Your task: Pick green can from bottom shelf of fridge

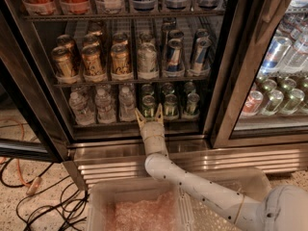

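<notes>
Reaching w/ gripper [148, 114] at front rail of bottom shelf [106, 125] in fridge [222, 81], fingers spread apart, green can [147, 103] just behind. Approach approx done; grasp & lift-out left.

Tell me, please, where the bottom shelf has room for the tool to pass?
Crowded: water bottles and green cans fill the bottom shelf side to side. The open tool is at the front-left green can. Only the steel sill below is bare.
</notes>
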